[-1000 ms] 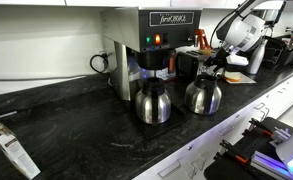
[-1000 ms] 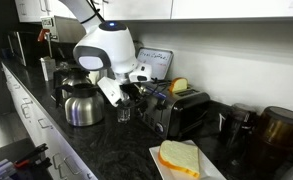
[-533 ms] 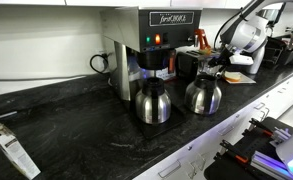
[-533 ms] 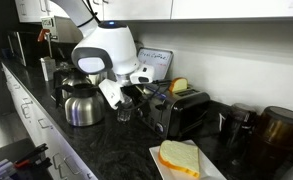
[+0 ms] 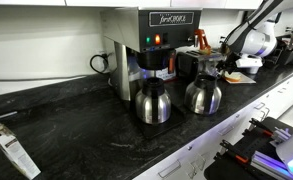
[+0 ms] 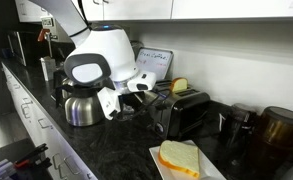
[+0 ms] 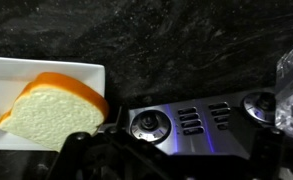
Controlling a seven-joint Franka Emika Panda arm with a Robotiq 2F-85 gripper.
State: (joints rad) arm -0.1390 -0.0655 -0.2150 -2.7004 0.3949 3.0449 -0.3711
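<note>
Gripper (image 7: 171, 165) wide, empty — above toaster (image 7: 186, 128) controls, bread slice (image 7: 51, 112) on plate (image 7: 16, 70) to its side. Likely approach step; next: centre over slice, descend.

Exterior views share the counter (image 5: 76, 122) from opposite ends; wrist view looks closely down on toaster (image 7: 186, 125).

A dark toaster (image 6: 183, 110) with a shiny metal face stands upright on the black speckled desk (image 7: 186, 40), back by the wall. Seen from above in the wrist view, its silver control panel (image 7: 191, 125) carries a round knob, a block of small buttons and a second knob further right. To the right of it and nearer the front edge, a thick slice of bread (image 6: 178, 157) with pale crumb and orange-brown crust lies on a white rectangular plate (image 6: 214, 172), apart from the toaster.
</note>
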